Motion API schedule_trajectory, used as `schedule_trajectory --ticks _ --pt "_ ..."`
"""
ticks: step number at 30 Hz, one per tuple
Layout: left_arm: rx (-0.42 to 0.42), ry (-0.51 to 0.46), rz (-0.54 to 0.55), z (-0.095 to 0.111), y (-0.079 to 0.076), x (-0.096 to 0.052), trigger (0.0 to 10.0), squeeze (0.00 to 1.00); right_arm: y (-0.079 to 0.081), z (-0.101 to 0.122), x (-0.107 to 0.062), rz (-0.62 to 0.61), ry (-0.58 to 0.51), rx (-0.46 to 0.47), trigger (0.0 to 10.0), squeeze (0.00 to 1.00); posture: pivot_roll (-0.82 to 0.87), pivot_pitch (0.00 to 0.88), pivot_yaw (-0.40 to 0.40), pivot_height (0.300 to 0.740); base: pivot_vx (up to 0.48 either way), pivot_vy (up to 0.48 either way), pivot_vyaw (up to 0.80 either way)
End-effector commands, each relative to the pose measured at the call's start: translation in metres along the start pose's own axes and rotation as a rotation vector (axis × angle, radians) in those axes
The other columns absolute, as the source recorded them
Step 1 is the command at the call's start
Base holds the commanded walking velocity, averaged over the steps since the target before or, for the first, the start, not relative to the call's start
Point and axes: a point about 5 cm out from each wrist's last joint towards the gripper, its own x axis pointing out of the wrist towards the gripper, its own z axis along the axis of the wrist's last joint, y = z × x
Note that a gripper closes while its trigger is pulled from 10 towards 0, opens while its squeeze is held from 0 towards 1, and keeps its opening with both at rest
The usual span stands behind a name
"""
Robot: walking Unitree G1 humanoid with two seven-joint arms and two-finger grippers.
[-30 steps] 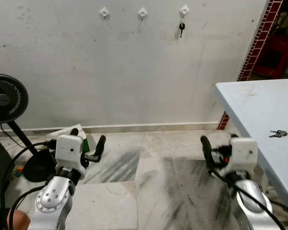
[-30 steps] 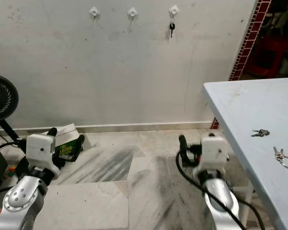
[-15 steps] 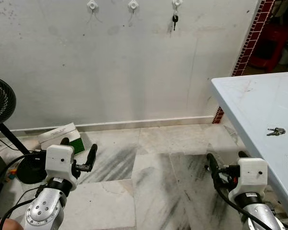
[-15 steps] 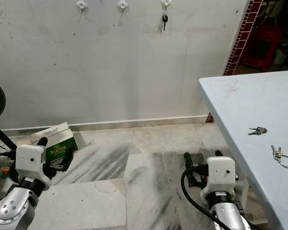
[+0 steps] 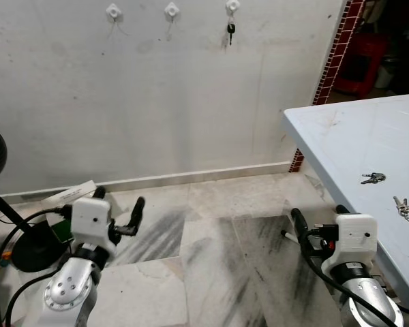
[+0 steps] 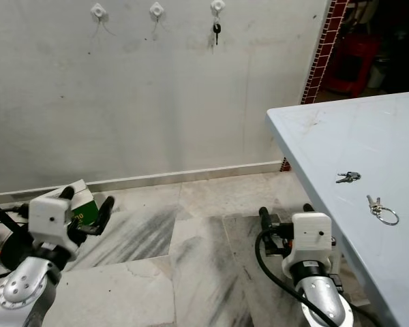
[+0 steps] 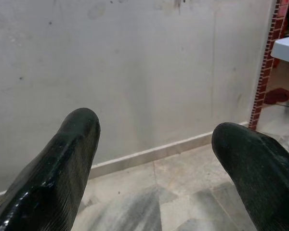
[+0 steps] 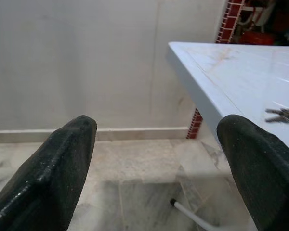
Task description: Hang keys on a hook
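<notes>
Both sets of jaws are standing wide apart and holding nothing. The left gripper (image 5: pixel 119 211) is hovering high over the marble floor (image 5: pixel 211 272), pointing toward the pale wall (image 5: pixel 157 102); the right gripper (image 5: pixel 317 221) is hanging just beside the near-left edge of the desk (image 5: pixel 347 136), also above the floor. In the wrist views the black ribbed fingers (image 7: pixel 62 163) are filling the lower corners, with the skirting line running between them.

On the pale blue desk, a small bunch of keys (image 5: pixel 373 178) is lying near its left edge, and a second set on a ring (image 6: pixel 382 208) is lying a little nearer the robot (cut off at the frame edge in the left eye view). How many keys each bunch holds is too small to tell.

High on the wall three white hooks are sitting in a row: the left hook (image 5: pixel 113 11) and middle hook (image 5: pixel 171 9) are bare, while the right hook (image 5: pixel 232 6) is carrying a dark key (image 5: pixel 230 30).

A black fan (image 5: pixel 7 225) is partly cut off at the left, and a green-and-white box (image 6: pixel 82 208) is lying half hidden behind the left arm. A red-brick pillar (image 5: pixel 334 51) is rising beyond the desk.
</notes>
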Motion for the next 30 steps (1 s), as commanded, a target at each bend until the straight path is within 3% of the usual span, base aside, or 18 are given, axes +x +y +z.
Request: schedule_trajectory --ticks 1,16,25,30 --pt "0.007 0.013 -0.004 -0.002 0.002 -0.001 10.0 0.0 0.003 -0.001 0.002 0.01 0.008 0.003 10.0 0.0 0.0 0.0 0.051 0.74 0.0 0.0 0.0" --pt "-0.032 -0.011 -0.075 0.002 -0.005 0.005 10.0 0.0 0.008 0.001 0.008 0.036 0.005 -0.001 10.0 0.0 0.0 0.0 0.044 0.74 0.0 0.0 -0.8" --pt "-0.037 -0.014 -0.092 0.003 -0.007 0.005 10.0 0.0 0.01 0.001 0.01 0.05 0.004 -0.002 10.0 0.0 0.0 0.0 0.043 0.74 0.272 0.0 -0.8" --pt "-0.044 -0.015 -0.101 0.002 -0.009 0.005 10.0 0.0 0.011 0.0 0.011 0.057 0.003 0.003 10.0 0.0 0.0 0.0 0.043 0.74 0.295 -0.28 -0.53"
